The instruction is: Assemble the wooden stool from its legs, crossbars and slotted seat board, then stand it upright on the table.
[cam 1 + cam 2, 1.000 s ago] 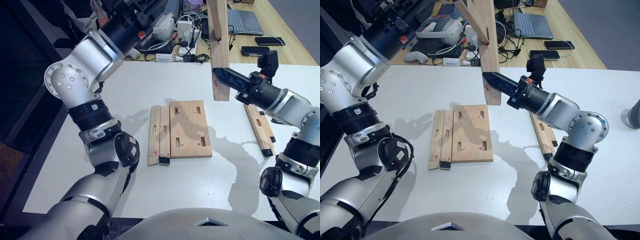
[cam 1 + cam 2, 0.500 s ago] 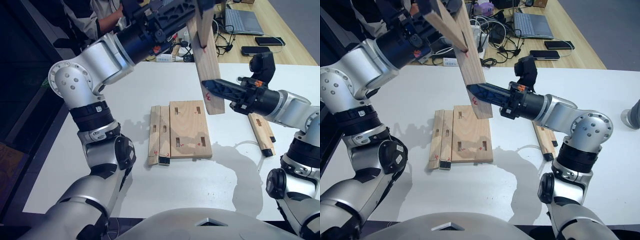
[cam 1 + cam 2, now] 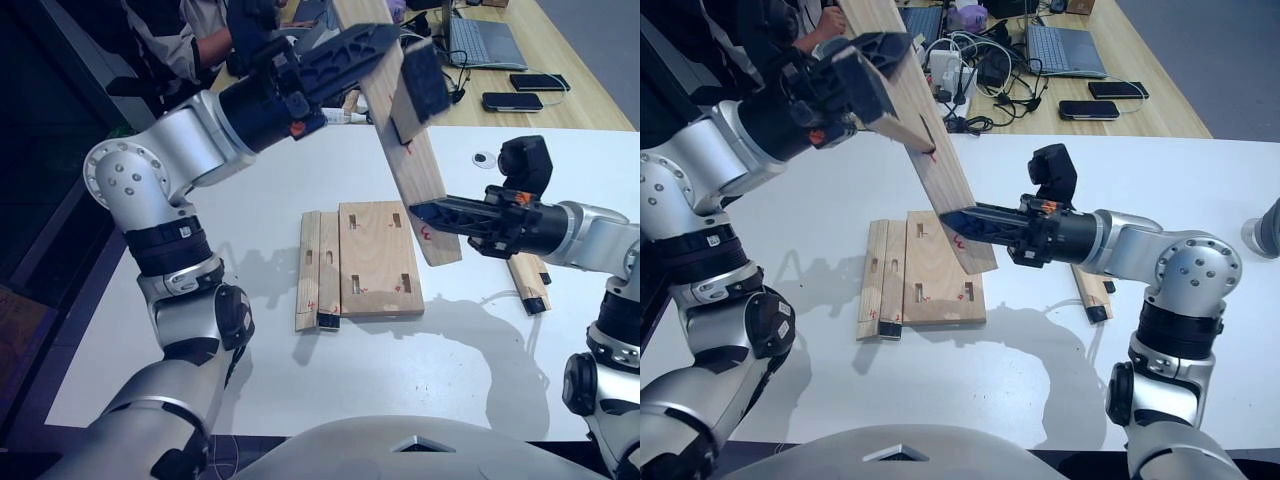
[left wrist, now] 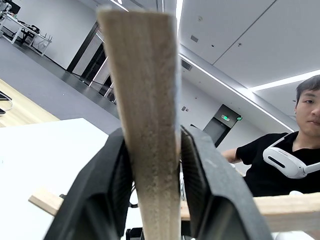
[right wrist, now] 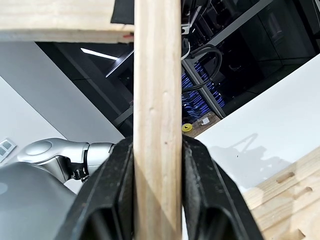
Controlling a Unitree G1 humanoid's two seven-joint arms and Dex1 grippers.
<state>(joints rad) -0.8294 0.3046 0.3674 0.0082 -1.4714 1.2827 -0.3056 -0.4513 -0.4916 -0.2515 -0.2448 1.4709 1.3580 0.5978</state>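
The left gripper (image 3: pixel 405 65), raised high over the white desk (image 3: pixel 250 190), has its black jaws clenched on the upper part of a long pale wooden leg (image 3: pixel 415 170), pads pressed flat against both faces of the wood. The right gripper (image 3: pixel 425 213) reaches in from the other side, and its slim black jaws grasp the same leg near its lower end. The leg slants down from upper left to lower right, with a short wooden crossbar (image 3: pixel 902 130) set crosswise through it just below the left jaws. Its lower end hangs over the right edge of the flat rectangular slotted seat board (image 3: pixel 375 270), which lies on the desk; whether wood meets wood there cannot be told. Two narrow slotted wooden bars (image 3: pixel 318 265) lie side by side against the board's left edge. A second wooden leg with a dark tip (image 3: pixel 525 280) lies on the desk beneath the right arm. Behind the white desk stands a wood-topped desk carrying a grey laptop (image 3: pixel 485 40), two dark phones (image 3: pixel 515 100) and tangled cables (image 3: pixel 385 110).
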